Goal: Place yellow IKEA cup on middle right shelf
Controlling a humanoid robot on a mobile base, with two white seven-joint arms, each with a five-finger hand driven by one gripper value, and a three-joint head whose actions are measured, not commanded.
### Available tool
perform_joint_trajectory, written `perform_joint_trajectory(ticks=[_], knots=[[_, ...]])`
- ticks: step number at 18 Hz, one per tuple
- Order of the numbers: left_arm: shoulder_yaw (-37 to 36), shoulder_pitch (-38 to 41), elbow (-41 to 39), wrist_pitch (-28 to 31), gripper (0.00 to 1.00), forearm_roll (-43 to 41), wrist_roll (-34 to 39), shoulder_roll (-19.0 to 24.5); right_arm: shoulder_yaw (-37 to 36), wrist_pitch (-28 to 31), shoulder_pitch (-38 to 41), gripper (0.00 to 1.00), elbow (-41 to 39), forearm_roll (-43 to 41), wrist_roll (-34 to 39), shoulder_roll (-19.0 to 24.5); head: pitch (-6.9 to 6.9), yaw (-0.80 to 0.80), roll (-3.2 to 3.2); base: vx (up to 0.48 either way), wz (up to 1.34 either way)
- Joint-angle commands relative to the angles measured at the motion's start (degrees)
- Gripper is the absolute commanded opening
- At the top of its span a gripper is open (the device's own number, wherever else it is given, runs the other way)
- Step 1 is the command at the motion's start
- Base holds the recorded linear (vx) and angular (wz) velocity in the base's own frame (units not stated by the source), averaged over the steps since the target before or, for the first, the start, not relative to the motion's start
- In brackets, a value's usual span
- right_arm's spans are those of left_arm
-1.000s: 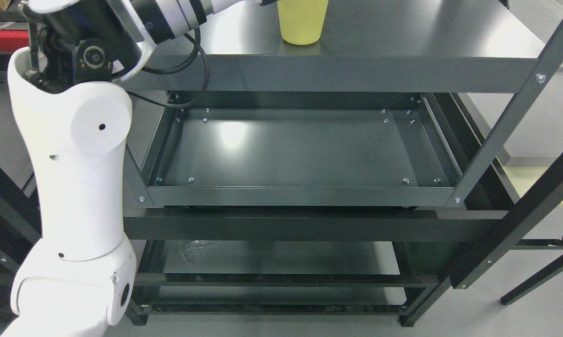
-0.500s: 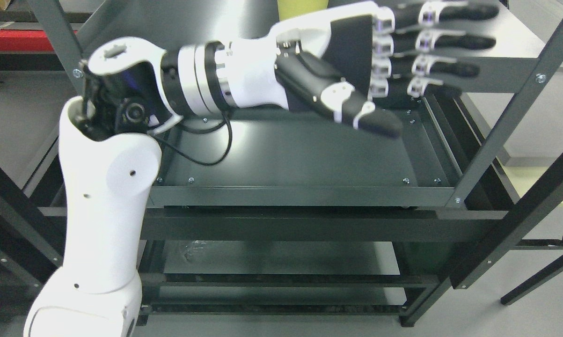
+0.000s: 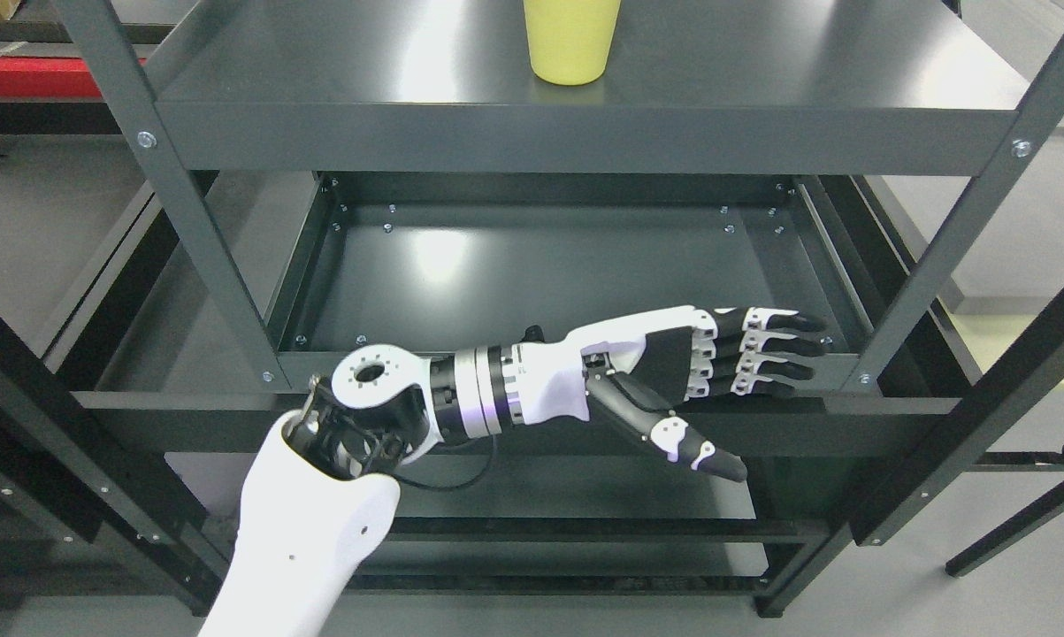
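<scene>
The fingers (image 3: 766, 349) of the left hand (image 3: 673, 363) are stretched straight and lie side by side, holding nothing, thumb pointing to 4 o'clock, in front of the middle shelf (image 3: 549, 283). The yellow cup (image 3: 570, 44) stands at 12 o'clock on the top shelf (image 3: 761, 80); its rim is cut off by the picture edge.

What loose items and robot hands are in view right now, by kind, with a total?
Yellow plastic cup, upright on the top shelf of the dark metal rack: 1
White and black robot left hand, open, holding nothing: 1
Total: 2
</scene>
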Motion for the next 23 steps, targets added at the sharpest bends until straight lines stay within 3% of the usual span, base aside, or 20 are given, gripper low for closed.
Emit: perform_joint_trajectory(ticks=[1,4,6,10,15,20,23], knots=[[4.81,11.14,7.04,-16.87,0.99,-15.35,19.98,0.99,0.97,0.04,0.79,0.99,0.00,-1.41,0.03,-1.00,0.00,0.00,0.00,0.000,0.00],[8.26,12.46,6.52,-23.72,0.99,-18.85,45.74,0.99,0.97,0.04,0.79,0.99,0.00,-1.41,0.03,-1.00,0.00,0.00,0.00,0.000,0.00],[9.49,13.25,6.43,-25.31,0.99,-22.47,53.44,0.99,0.97,0.04,0.79,0.99,0.00,-1.41,0.03,-1.00,0.00,0.00,0.00,0.000,0.00],[11.08,14.56,2.06,-24.27,0.99,-22.39,52.68,0.99,0.97,0.04,0.79,0.99,0.00,-1.41,0.03,-1.00,0.00,0.00,0.00,0.000,0.00],[14.58,17.12,-3.76,-17.24,0.98,-22.30,47.75,1.31,0.97,0.04,0.79,0.99,0.00,-1.41,0.03,-1.00,0.00,0.00,0.00,0.000,0.00],[14.77,18.87,-6.75,-16.88,0.99,-22.30,45.65,1.66,0.97,0.04,0.79,0.99,0.00,-1.41,0.03,-1.00,0.00,0.00,0.00,0.000,0.00],[16.34,18.27,-7.72,-16.88,0.98,-22.30,40.21,1.75,0.97,0.04,0.79,0.99,0.00,-1.41,0.03,-1.00,0.00,0.00,0.00,0.000,0.00]])
